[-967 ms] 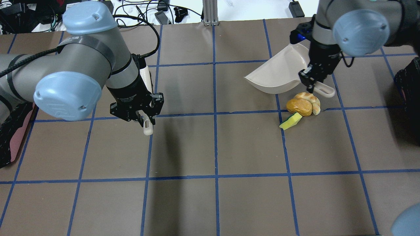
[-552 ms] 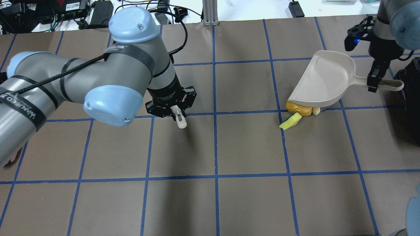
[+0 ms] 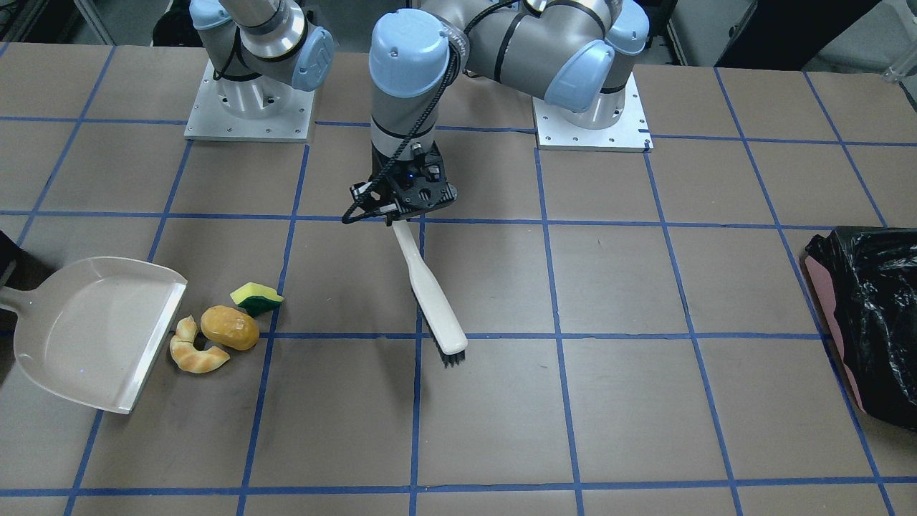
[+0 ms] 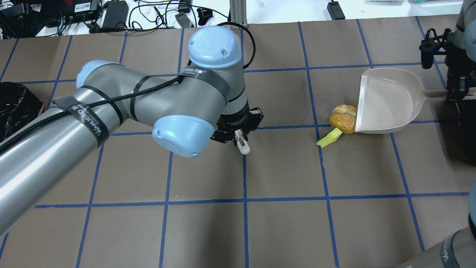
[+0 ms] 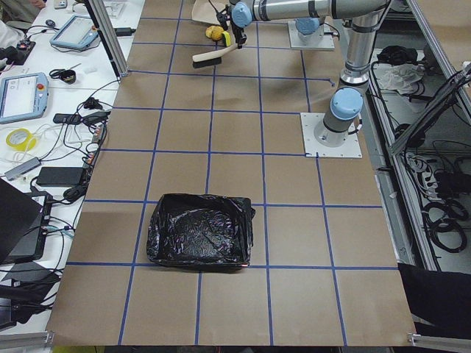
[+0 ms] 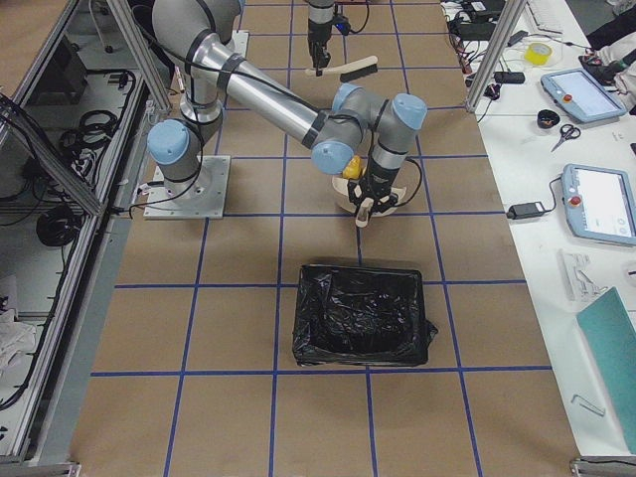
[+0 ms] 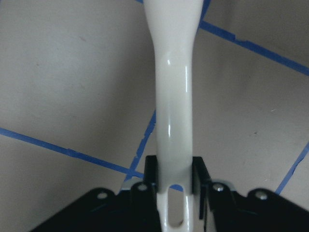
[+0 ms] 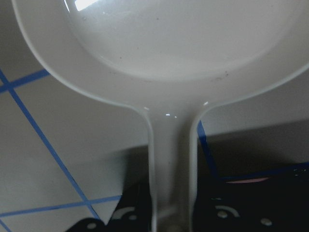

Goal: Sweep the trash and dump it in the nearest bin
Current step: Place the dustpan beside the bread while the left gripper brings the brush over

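The bread roll (image 3: 229, 327), the croissant (image 3: 193, 351) and the yellow-green sponge (image 3: 256, 297) lie together on the table. The beige dustpan (image 3: 93, 330) is held above the table with its lip near them. My right gripper (image 4: 455, 93) is shut on the dustpan handle (image 8: 171, 159). My left gripper (image 3: 405, 197) is shut on the handle of a white brush (image 3: 433, 294), whose bristles hang about one tile away from the trash. The trash also shows in the overhead view (image 4: 342, 122). The dark bin (image 4: 469, 126) shows as a sliver at the right edge, just under my right gripper.
A pink bin lined with a black bag (image 3: 870, 315) stands at the table edge on my left side, far from the trash. Blue tape lines grid the brown table (image 4: 282, 167). Cables and electronics (image 4: 111, 15) lie beyond the far edge.
My left arm has swung right toward the table's middle with the brush. My right arm has carried the dustpan right, turned it, and now holds its lip in the air near the trash.
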`<state>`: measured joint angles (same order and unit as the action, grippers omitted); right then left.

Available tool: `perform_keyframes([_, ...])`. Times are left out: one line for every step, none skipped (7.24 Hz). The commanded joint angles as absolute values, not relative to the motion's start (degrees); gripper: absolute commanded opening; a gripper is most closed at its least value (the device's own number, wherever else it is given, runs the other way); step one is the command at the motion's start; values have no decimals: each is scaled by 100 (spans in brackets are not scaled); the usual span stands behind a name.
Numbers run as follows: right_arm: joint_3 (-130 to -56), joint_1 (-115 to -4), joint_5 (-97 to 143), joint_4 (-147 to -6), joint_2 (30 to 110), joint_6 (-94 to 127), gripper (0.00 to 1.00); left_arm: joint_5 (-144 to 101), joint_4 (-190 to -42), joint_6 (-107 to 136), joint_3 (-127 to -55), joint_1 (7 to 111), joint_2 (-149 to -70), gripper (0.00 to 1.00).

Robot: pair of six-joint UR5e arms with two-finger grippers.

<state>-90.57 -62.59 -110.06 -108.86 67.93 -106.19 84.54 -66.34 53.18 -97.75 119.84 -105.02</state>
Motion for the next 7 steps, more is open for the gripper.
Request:
perform_keyframes([-9070,-6152,-11039,-11301,6645,-11720,0,8394,-6346,5634,-9704,12252,-10757,0])
perform_keyframes([-9105,-6152,-11074,-11494,6601,-12081,0,8367,-6328,5886,-9660,12409,-10819,0])
perform_keyframes([-9140,-6152,-11074,-11487,6592,-12094,0,8358,-6328,6158,-9607,12619,-10941,0])
perform_keyframes([-9149,-6144,-11126,-11505,6583,-12102,0,8341,-6041,6440,-9572,12804,-11047,0])
perform_keyframes([-9149,-6135,-11362,-11540,6583,-12024,0,8271,-5899,6616,-9571,13006,-11091,0])
perform_keyframes([-9158,-6109,-11373,-11523,6583,-11797,0,8271,-5950,6514,-9580,13051,-11092,0])
perform_keyframes([-9193,-6082,-11373,-11522,6583,-11673,0,8201,-5959,6130,-9589,13043,-11109,0])
